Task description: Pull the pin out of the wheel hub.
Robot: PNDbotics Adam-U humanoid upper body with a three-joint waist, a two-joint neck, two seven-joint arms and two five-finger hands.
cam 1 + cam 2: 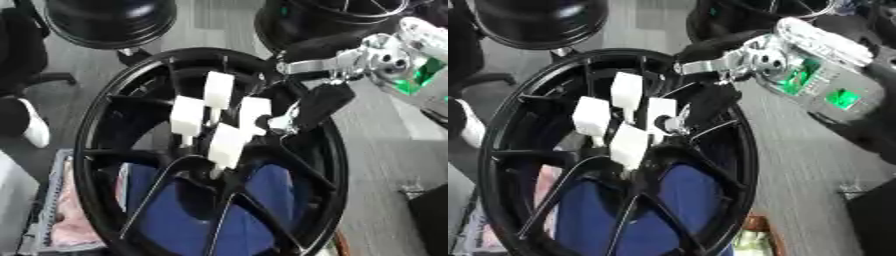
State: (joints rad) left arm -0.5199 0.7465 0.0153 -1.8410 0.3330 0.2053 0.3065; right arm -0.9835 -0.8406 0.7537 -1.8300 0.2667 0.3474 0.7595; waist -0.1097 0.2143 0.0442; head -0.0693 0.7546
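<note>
So here's where I'm at: my right hand (317, 105), black fingers on a silver wrist, is reaching down into the centre of the big glossy black spoked wheel hub (96, 125) that's lying flat in front of me. There are four white blocky pins (219, 90) sticking out of the middle of it in a cluster. The one I'm after is the white pin nearest my hand (255, 114), just off my fingertips toward the hub's centre. My fingers look to be touching its edge, but honestly I can't tell if I've actually got it pinched or I'm just resting against it. My left hand isn't showing anywhere.

What worries me from here:

- If the fingers are only grazing that pin's side, pulling back will just slide off it and I'll come away with nothing.
- The other three pins sit right beside it on the far side from my hand. A crooked pull, or fingers spread too wide, could knock a neighbour or drag two at once.
- My hand is above the spokes. Pulling out at an angle could catch my fingers on a spoke and rock the whole hub.
- Pulling sideways rather than straight along the pin might jam it in its hole.
</note>
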